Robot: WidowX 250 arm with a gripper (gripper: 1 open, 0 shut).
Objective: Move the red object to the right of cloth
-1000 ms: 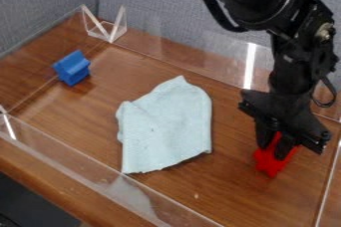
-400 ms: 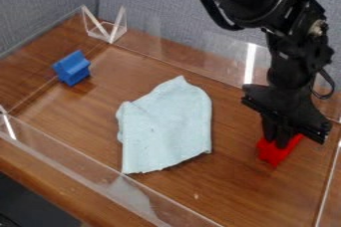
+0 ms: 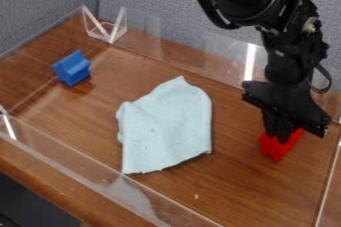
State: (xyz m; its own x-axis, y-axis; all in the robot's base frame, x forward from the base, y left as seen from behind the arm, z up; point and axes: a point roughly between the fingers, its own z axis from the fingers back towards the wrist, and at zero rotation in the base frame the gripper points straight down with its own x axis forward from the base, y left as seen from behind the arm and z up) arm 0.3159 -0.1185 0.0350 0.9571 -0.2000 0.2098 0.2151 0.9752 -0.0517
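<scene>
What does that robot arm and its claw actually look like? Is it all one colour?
Yes, as far as this view shows. The arm is black throughout, built from bulky rounded segments with a slight sheen. It narrows to a black gripper with a wide crossbar and short, blunt fingers. No markings or labels can be made out.

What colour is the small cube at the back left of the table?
Blue. The cube shows clearly in the camera view, the only one given.
</scene>
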